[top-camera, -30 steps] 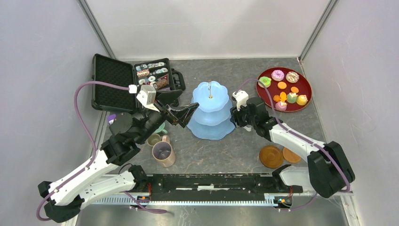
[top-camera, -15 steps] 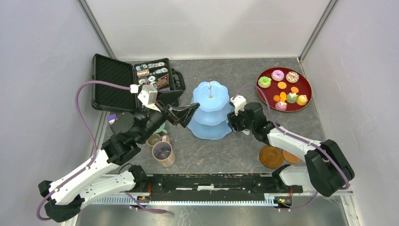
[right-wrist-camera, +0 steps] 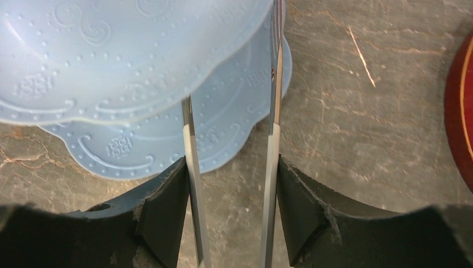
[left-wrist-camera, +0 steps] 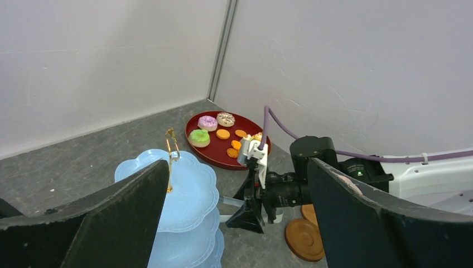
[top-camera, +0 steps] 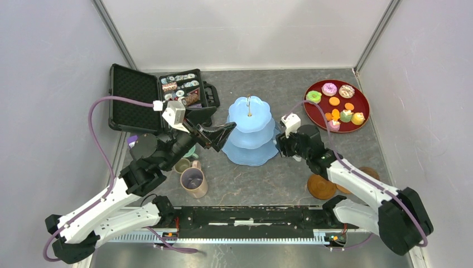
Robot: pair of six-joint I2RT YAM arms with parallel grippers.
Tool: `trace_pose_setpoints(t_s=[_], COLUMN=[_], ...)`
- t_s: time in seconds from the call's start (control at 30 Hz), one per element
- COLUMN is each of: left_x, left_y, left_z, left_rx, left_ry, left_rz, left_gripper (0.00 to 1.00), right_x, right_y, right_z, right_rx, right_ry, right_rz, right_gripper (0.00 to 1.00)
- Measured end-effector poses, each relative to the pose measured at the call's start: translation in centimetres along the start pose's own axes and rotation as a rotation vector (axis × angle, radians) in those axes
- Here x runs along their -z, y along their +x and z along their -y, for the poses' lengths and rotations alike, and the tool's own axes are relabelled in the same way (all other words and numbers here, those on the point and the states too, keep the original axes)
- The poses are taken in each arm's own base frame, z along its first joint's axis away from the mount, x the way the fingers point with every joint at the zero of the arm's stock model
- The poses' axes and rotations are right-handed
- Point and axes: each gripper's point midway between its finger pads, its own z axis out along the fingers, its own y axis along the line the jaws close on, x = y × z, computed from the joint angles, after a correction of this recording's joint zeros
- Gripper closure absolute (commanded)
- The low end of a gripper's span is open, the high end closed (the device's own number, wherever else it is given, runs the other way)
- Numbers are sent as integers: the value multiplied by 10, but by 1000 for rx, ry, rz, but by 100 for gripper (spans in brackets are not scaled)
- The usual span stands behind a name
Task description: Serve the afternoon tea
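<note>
Right fingers [right-wrist-camera: 162, 215] around tongs [right-wrist-camera: 272, 156] at cake stand [right-wrist-camera: 111, 56]; left fingers [left-wrist-camera: 111, 223] apart; embossed stamps [right-wrist-camera: 120, 146] illegible.

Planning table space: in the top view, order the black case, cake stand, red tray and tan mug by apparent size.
1. Open black case.
2-3. Cake stand and red tray look alike; the stand rises toward the camera, so unranked.
4. Tan mug.

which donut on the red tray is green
The green-iced donut at the round dark-red tray's left edge; the pink donut and speckled donut sit farther right.
</note>
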Motion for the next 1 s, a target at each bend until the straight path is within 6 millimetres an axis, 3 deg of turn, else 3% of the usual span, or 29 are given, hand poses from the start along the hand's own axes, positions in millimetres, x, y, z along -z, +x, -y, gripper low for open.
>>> trace_pose_setpoints(t_s=[0.2,0.47,0.77,1.0], left_x=[3,8,11,12], left_y=[-4,-12,-17,-17], left_z=[2,3,5,6], left_rx=[3,6,10,11], left_ry=[6,14,21,23], left_rz=[11,34,46,45], left_gripper=[0,0,0,0], right_x=[27,61,86,71], right_y=[10,29,-23,-37], right_z=[17,59,131,170], right_rx=[-15,-20,-151,-224], right_ry=[103,351,576,627], right_rz=[-15,-152,-123,-170], right_gripper=[40,40,41,41])
